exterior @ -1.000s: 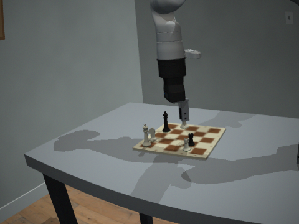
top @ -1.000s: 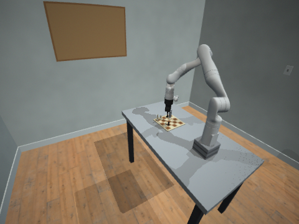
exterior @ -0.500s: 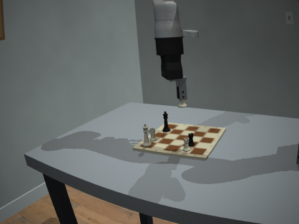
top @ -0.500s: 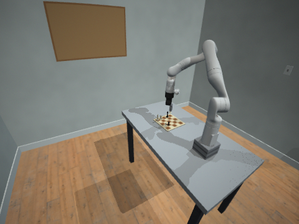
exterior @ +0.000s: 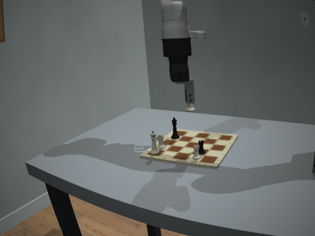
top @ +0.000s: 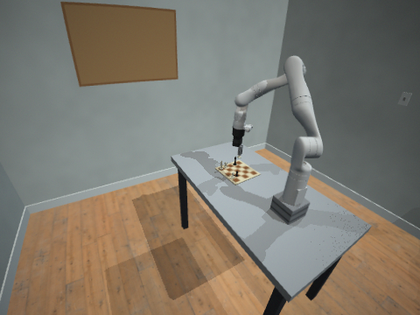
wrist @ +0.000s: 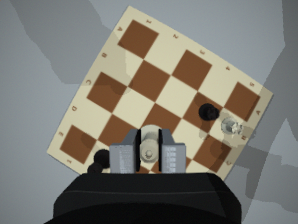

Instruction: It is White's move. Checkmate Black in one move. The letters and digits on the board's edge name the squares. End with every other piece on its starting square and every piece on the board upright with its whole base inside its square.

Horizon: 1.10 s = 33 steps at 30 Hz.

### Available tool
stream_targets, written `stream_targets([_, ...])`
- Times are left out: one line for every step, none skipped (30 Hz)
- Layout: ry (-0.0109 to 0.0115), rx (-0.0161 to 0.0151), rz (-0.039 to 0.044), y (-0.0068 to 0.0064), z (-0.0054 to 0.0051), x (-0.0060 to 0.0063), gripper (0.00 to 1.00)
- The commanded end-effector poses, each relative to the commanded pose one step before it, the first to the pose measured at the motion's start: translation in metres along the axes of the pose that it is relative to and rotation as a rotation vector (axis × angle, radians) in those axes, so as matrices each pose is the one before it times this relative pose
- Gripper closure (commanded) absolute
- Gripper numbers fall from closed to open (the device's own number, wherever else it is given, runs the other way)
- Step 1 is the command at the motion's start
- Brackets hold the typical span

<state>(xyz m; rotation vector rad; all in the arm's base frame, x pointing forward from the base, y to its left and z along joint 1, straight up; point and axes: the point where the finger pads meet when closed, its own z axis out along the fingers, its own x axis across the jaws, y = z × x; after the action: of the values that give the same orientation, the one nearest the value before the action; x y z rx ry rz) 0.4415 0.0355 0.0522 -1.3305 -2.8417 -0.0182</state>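
Observation:
My gripper [exterior: 189,98] is shut on a small white chess piece [exterior: 189,107] and holds it well above the middle of the chessboard [exterior: 191,147]. In the wrist view the held white piece [wrist: 149,151] sits between the fingers, with the board [wrist: 160,96] far below. On the board stand a black king [exterior: 174,128], a white king [exterior: 154,143] and a white knight [exterior: 161,141] at the left corner, and a white piece [exterior: 196,152] next to a short black piece [exterior: 201,147] near the front edge. All of them stand upright.
The board lies on a grey table [top: 271,210]. The arm's base [top: 290,206] stands on the table to the right of the board. The table edges are well away from the board on its left side.

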Motion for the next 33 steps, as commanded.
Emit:
stream_targets([-0.00428,0.00329,0.16788,0.00301,-0.00284,-0.01288,1.00])
stream_targets([-0.00021,-0.00022,0.05816,0.00194,-0.00019,-0.00420,1.00])
stream_targets([-0.00031,-0.00030,0.05699,0.00215,-0.00023,-0.00408,1.00])
stream_targets([0.00000,0.00000,0.00000,0.00000,0.00000,0.00000,1.00])
stream_targets([0.00000,0.00000,0.00000,0.00000,0.00000,0.00000,1.00])
stream_targets([0.00045,-0.00352,0.05379,0.00332,-0.00019,-0.00355,1.00])
stream_targets([-0.00056,0.00056,0.04875,0.00196,-0.00019,-0.00344,1.00])
stream_targets([-0.00008,0.00042,0.04217,0.00190,0.00005,-0.00281,1.00])
stream_targets([0.00010,-0.00082,0.03446,0.00202,-0.00005,-0.00218,1.00])
stream_targets([0.00014,-0.00147,0.02612,0.00185,-0.00016,-0.00158,1.00])
stream_targets([0.00009,-0.00150,0.01779,0.00143,-0.00021,-0.00105,1.00])
stream_targets([0.00004,-0.00125,0.01018,0.00094,-0.00020,-0.00058,1.00])
stream_targets([0.00003,-0.00094,0.00415,0.00051,-0.00016,-0.00022,1.00])
stream_targets([0.00003,-0.00061,-0.00079,0.00022,-0.00011,-0.00005,1.00])
stream_targets([0.00002,-0.00036,-0.01457,0.00011,-0.00006,-0.00035,1.00])
stream_targets([0.00027,-0.00087,0.00000,0.00028,-0.00003,0.00009,1.00])
stream_targets([0.00027,0.00051,-0.00060,-0.00044,0.00026,0.00022,1.00])
stream_targets([0.00003,0.00068,-0.00038,-0.00040,0.00015,0.00009,1.00])
stream_targets([0.00000,0.00011,-0.00006,-0.00006,0.00002,0.00001,1.00])
stream_targets([0.00000,0.00000,0.00000,0.00000,0.00000,0.00000,1.00])
stream_targets([0.00000,0.00000,0.00000,0.00000,0.00000,0.00000,1.00])
stream_targets([0.00000,0.00000,0.00000,0.00000,0.00000,0.00000,1.00])
stream_targets([0.00000,0.00000,0.00000,0.00000,0.00000,0.00000,1.00])
stream_targets([0.00000,0.00000,0.00000,0.00000,0.00000,0.00000,1.00])
stream_targets([0.00000,0.00000,0.00000,0.00000,0.00000,0.00000,1.00])
stream_targets([0.00001,-0.00002,0.00005,0.00001,0.00001,0.00000,1.00])
stream_targets([0.00004,-0.00005,0.00033,0.00003,0.00005,0.00001,1.00])
stream_targets([0.00002,0.00007,0.00085,0.00002,0.00013,-0.00001,1.00])
stream_targets([0.00003,0.00013,0.00156,0.00004,0.00024,-0.00001,1.00])
stream_targets([0.00005,0.00019,0.00469,0.00007,0.00038,0.00004,1.00])
stream_targets([0.00032,0.00071,0.01042,-0.00001,0.00075,0.00021,1.00])
stream_targets([0.00049,0.00114,0.00862,-0.00008,0.00107,0.00018,1.00])
stream_targets([0.00051,0.00140,0.00572,-0.00014,0.00129,0.00009,1.00])
